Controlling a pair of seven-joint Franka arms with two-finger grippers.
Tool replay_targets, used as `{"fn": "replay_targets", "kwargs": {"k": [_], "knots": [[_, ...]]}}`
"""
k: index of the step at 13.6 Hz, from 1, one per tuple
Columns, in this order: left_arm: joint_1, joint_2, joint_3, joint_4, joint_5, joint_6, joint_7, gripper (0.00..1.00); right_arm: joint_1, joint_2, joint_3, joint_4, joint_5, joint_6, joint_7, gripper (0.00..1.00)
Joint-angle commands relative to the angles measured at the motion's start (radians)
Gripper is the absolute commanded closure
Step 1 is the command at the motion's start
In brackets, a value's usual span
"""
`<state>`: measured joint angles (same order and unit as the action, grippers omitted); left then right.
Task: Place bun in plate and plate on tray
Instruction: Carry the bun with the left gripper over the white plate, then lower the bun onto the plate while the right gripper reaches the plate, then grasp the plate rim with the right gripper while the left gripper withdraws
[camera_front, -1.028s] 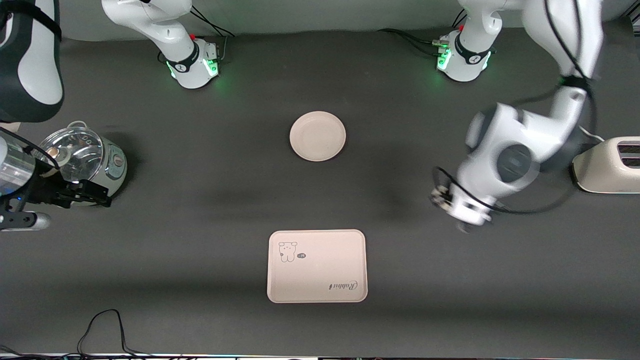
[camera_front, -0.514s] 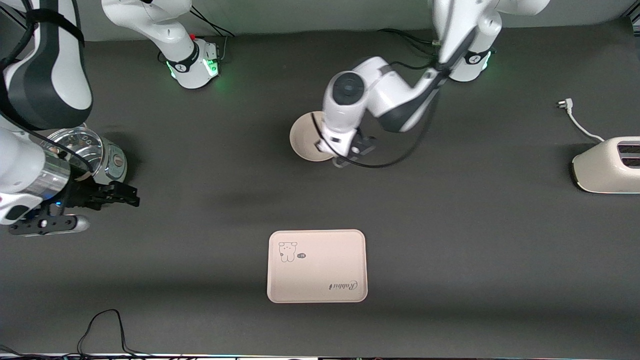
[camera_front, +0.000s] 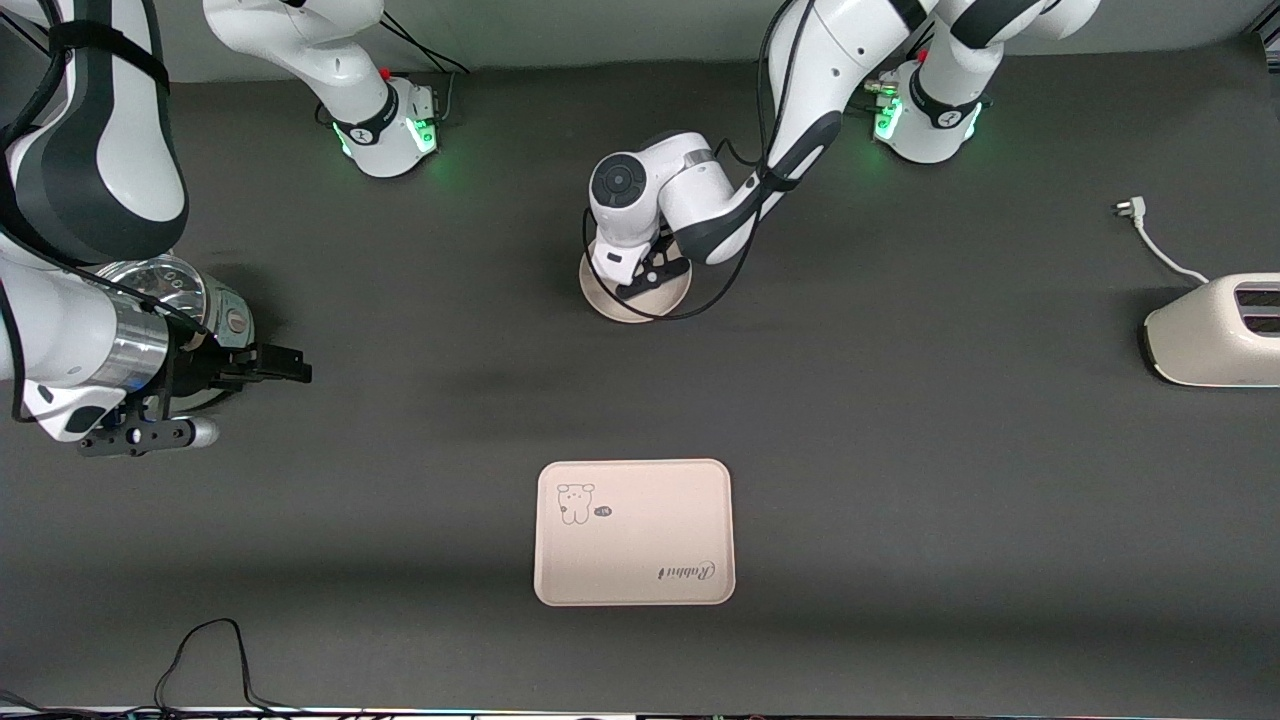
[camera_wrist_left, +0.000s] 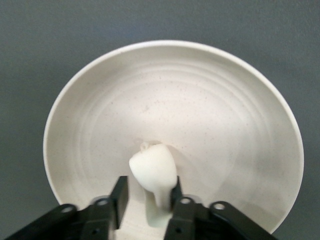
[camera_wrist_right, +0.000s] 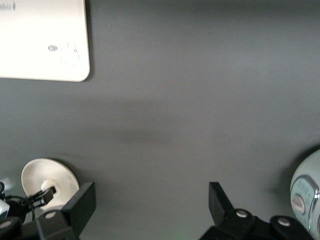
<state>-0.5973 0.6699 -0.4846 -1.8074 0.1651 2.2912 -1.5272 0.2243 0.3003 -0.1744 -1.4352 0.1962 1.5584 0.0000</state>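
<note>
The left gripper (camera_wrist_left: 148, 200) hangs low over the plate (camera_wrist_left: 225, 125), its black fingers (camera_wrist_left: 120, 192) opening around the bun (camera_wrist_left: 152, 172), a smooth, glossy cream-white lump with a rounded top. The plate is a round, shallow dish, speckled cream, with faint concentric rings and a raised rim. Whether the bun touches the plate's floor cannot be told.

From the front, the left gripper (camera_front: 640, 280) and its white wrist cover most of the plate (camera_front: 622, 310); the bun is hidden there, and only the wrist views show it. The tray (camera_front: 635, 532), a matte cream-pink rectangle with rounded corners, a small cartoon animal and cursive lettering, lies bare, nearer the front camera than the plate and well apart from it.

The right gripper (camera_front: 285, 368) waits at the right arm's end of the table, beside a pot (camera_front: 165, 290) with a clear glass lid. In its own view the right gripper (camera_wrist_right: 152, 207) stands spread wide over bare grey mat, with the plate (camera_wrist_right: 37, 175) and a tray (camera_wrist_right: 45, 40) corner in sight. A glossy white toaster (camera_front: 1215, 330) sits at the left arm's end.
</note>
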Motion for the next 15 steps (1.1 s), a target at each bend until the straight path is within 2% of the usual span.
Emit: {"fn": "replay_targets", "kwargs": {"k": [1,4,7,9,11,13,15], "knots": [[-0.033,-0.019,0.017,0.014,0.014,-0.025,-0.011,0.00,0.003,0.006,-0.005,-0.042,0.022,-0.037,-0.014,0.00],[-0.030,-0.064,0.014,0.023,0.014,-0.114,-0.013,0.00,0.007,-0.019,-0.005,-0.215,0.095,0.015,-0.017,0.00],[-0.032,-0.078,0.014,0.028,0.014,-0.145,-0.018,0.00,0.062,-0.030,-0.005,-0.356,0.098,0.075,-0.017,0.00],[-0.016,-0.125,0.015,0.049,0.014,-0.220,-0.001,0.00,0.081,-0.050,-0.002,-0.479,0.129,0.179,-0.018,0.00],[0.075,-0.205,0.015,0.059,0.022,-0.282,0.136,0.00,0.157,-0.105,-0.005,-0.618,0.147,0.318,-0.015,0.00],[0.234,-0.278,0.009,0.060,0.018,-0.285,0.292,0.00,0.214,-0.141,-0.004,-0.733,0.149,0.443,-0.014,0.00],[0.408,-0.349,0.008,0.059,0.010,-0.320,0.456,0.00,0.323,-0.153,-0.008,-0.800,0.204,0.543,0.005,0.00]]}}
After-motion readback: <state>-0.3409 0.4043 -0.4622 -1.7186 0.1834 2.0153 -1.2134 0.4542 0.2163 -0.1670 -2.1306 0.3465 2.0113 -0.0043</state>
